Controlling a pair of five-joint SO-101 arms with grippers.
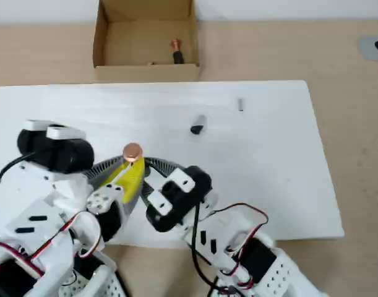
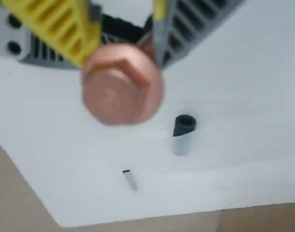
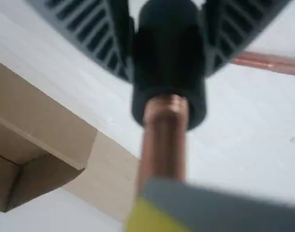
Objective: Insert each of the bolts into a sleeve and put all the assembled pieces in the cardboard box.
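Mid-insertion here: left pincer [image 2: 123,41] clenched on the bolt [image 2: 122,84], right pincer [image 3: 169,43] clenched on the sleeve [image 3: 169,72], shank tip inside, over the near tabletop [image 1: 352,124]. Next I'd push it home (keep it straight!), then the far box [image 1: 102,43].

The bolt [image 2: 122,87] is coppery metal, the sleeve [image 3: 169,63] matt black.

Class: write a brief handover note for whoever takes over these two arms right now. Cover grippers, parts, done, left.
Left gripper: shut on a bolt.
Right gripper: shut on a sleeve, with that bolt's shaft partway inside it.
Done: one assembled piece lies in the cardboard box.
Left: finish this insertion and box the piece; a loose sleeve lies on the white mat with no bolt in it.
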